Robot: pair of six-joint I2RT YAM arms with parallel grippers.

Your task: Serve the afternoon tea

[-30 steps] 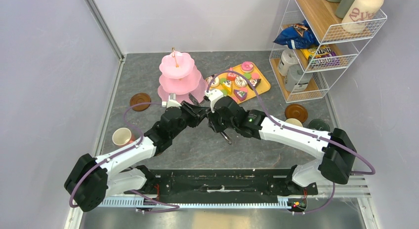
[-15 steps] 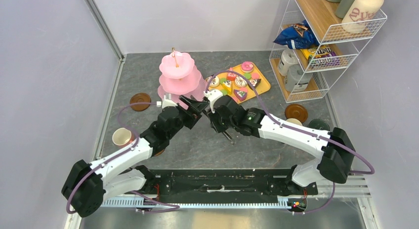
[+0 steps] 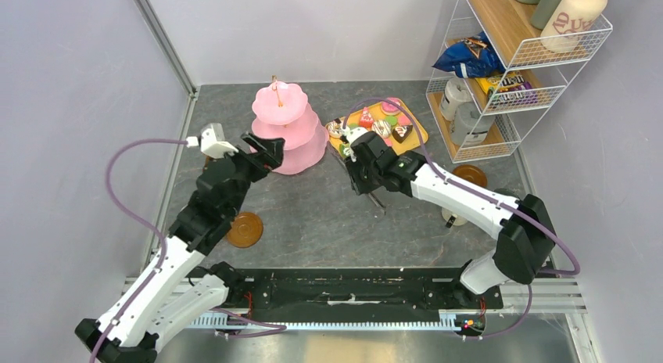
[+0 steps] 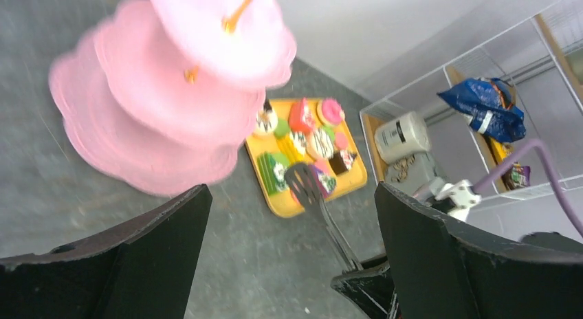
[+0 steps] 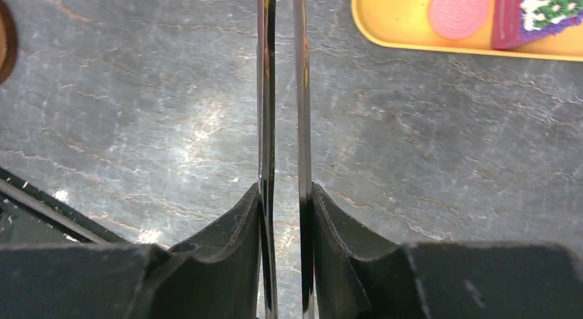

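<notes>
Three-tier pink stand (image 3: 285, 128) and yellow tray (image 3: 419, 127) of cakes (image 3: 381, 128).
Left gripper (image 3: 264, 150), fingers spread, hangs just beside the stand; right gripper (image 5: 283, 192) clamps tongs (image 5: 265, 92), its arm covering the tray's left end; wire shelf (image 3: 508, 23) alongside.

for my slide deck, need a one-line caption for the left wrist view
Open left pincer framing the pink stand and yellow tray of cakes, tongs in front.
</notes>
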